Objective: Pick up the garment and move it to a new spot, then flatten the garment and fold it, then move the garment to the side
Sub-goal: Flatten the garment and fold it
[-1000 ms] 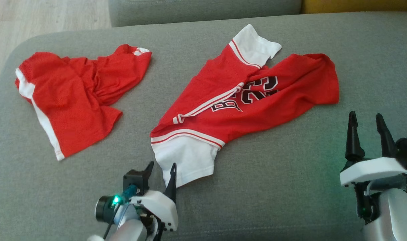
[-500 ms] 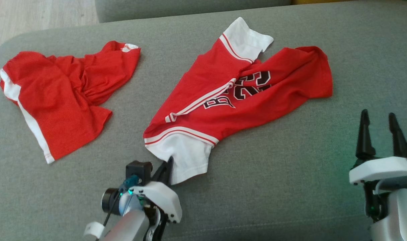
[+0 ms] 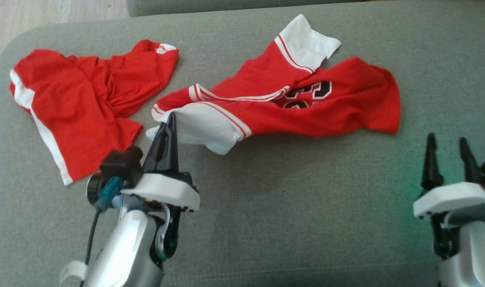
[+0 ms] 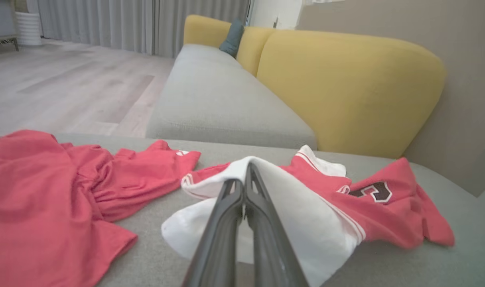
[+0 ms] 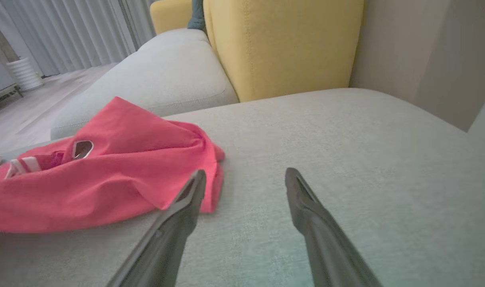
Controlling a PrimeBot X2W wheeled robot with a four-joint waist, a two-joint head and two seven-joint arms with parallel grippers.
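The garment (image 3: 306, 107) is a red jersey with white sleeves and black numbers, lying crumpled across the grey sofa seat (image 3: 306, 207). My left gripper (image 3: 170, 119) is shut on its white sleeve (image 3: 204, 127) and holds that end raised off the cushion; in the left wrist view the white cloth (image 4: 298, 211) drapes over the closed fingers (image 4: 246, 187). The garment (image 5: 107, 187) lies just left of my right gripper (image 5: 244, 175), whose fingers stand open and hold nothing. From the head, that right gripper (image 3: 446, 143) sits at the lower right.
Red shorts (image 3: 83, 103) with white side stripes lie crumpled at the seat's left end, close to the lifted sleeve. A yellow sofa back (image 4: 346, 87) and another grey seat (image 4: 218, 103) stand beyond. Wooden floor (image 3: 47, 12) lies past the left edge.
My left gripper closed on the white sleeve and lifted it up and to the left, dragging that end of the jersey toward the shorts. The right gripper stayed open and moved slightly.
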